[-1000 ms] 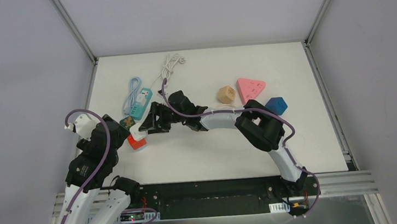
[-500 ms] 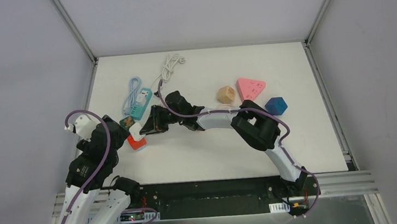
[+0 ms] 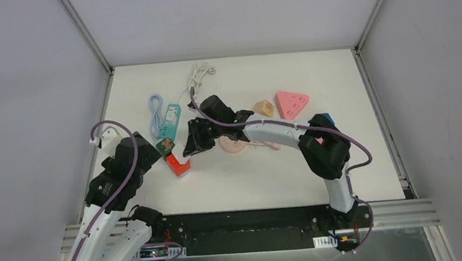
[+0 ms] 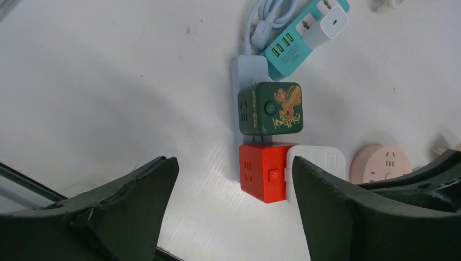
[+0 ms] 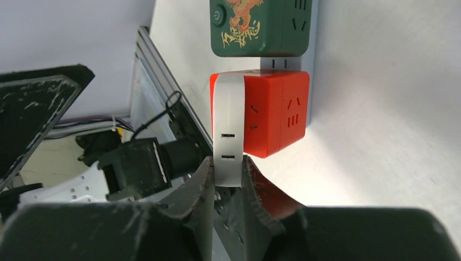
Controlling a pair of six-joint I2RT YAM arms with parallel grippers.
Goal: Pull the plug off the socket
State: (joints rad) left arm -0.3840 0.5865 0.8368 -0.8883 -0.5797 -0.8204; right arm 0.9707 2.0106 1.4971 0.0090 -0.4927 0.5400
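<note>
half done, i judge: right gripper (image 5: 227,168) clamps white plug (image 5: 227,109), flush to red socket (image 5: 272,109) at its 3 o'clock; pull pending. left gripper (image 4: 232,168) agape.

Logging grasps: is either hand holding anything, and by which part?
The right hand pinches the white plug by its near end, plug seated on the red cube. The left hand holds nothing.

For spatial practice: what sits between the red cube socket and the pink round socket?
The white plug, flush against the red cube socket, beside the pink round socket; the left wrist view shows it.
</note>
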